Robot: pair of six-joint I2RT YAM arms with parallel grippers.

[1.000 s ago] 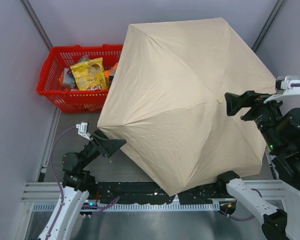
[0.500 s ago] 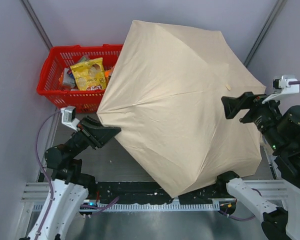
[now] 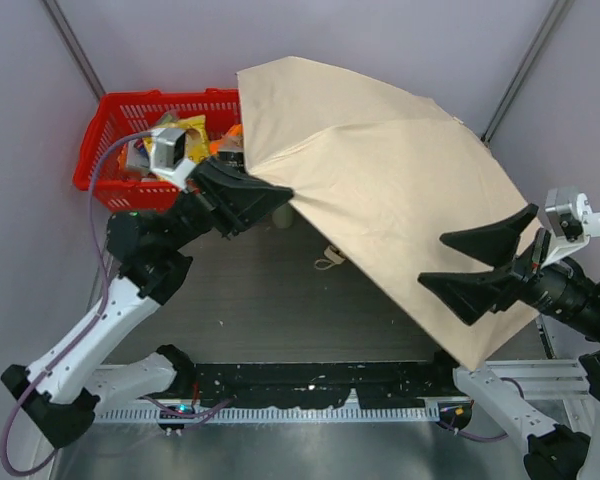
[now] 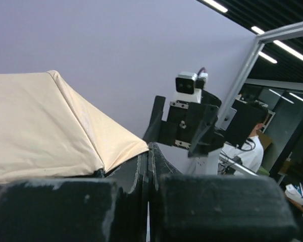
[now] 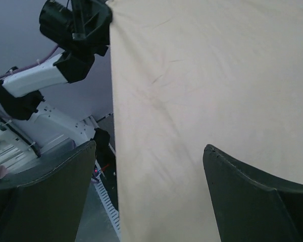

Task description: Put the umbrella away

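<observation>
Grey walls enclose a dark table point(image 3: 250, 310). A red basket point(image 3: 95, 175) stands on it and serves as the reference point below; it holds a yellow packet point(image 3: 180, 145) among other packaged goods.

Umbrella point(image 3: 380, 190): open, with the beige canopy tilted. One corner of the canopy overlaps the right end of the basket. From there the fabric slopes away from the basket towards the right arm's base.

Left end effector point(image 3: 270, 198): just beside the right end of the basket, raised off the table. The fingers are pressed together, and their tips meet the canopy rim nearest the basket. In the left wrist view the fabric edge ends right at the fingertips, so a fold may be pinched between them, but this cannot be confirmed.

Right end effector point(image 3: 440, 262): well apart from the basket, on the far side of the canopy from it. The fingers are spread wide and hold nothing; the right wrist view shows the canopy fabric filling the gap beyond them
</observation>
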